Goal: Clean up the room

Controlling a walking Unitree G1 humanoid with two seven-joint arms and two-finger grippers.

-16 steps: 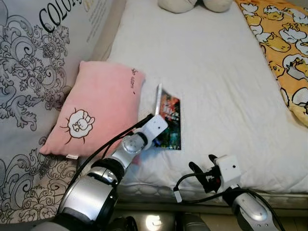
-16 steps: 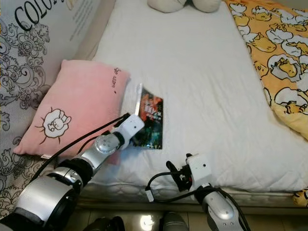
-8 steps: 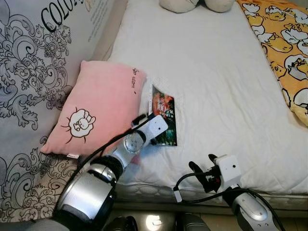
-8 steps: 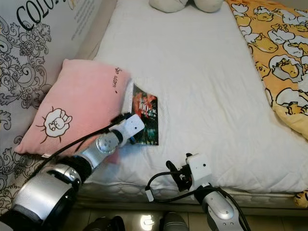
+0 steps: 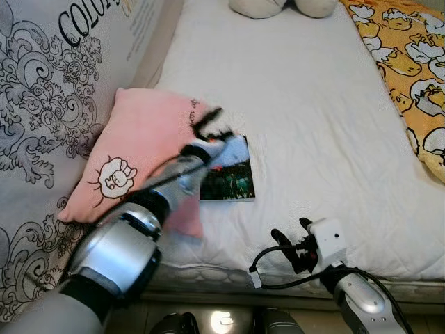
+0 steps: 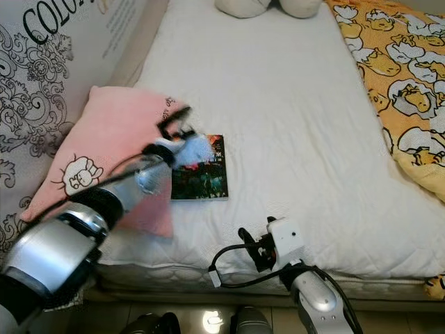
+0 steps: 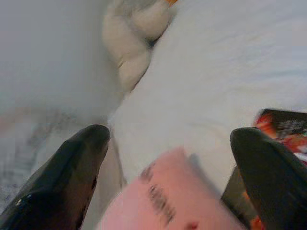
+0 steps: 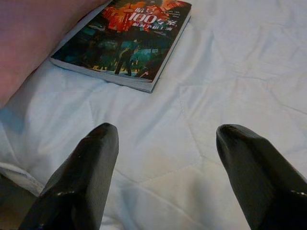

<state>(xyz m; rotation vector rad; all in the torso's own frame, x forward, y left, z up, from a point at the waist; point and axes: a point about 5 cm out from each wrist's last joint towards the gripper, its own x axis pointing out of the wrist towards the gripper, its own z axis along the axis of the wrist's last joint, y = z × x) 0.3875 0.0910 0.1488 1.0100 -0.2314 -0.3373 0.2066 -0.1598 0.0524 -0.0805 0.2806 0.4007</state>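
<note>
Two black fingers of the left gripper (image 5: 211, 124) stood spread apart and held nothing, poised above the corner of a pink pillow (image 5: 132, 160) on a white bed (image 5: 306, 125). A book (image 5: 228, 178) with a dark, colourful cover lay flat on the sheet just beside and below those fingers, its near edge against the pillow and part of its cover hidden behind the silver arm. From the left wrist, one corner of the book (image 7: 283, 125) showed beside one fingertip, the pillow's pink corner (image 7: 177, 201) sat between the two fingers, and pale cushions (image 7: 134, 38) lay well beyond them at the head of the bed.

The right gripper (image 5: 292, 243) hung at the foot of the mattress, near the bed's edge and well apart from the book. Its fingers (image 8: 81, 182) were wide open and empty, with bare quilted sheet between them. The book (image 8: 127, 45) rested ahead of those fingers, slightly toward the pillow side, its spine side tucked against the pink pillow (image 8: 38, 38). An orange blanket (image 5: 407, 69) printed with ducks covered the far side of the bed, well away from both grippers.
</note>
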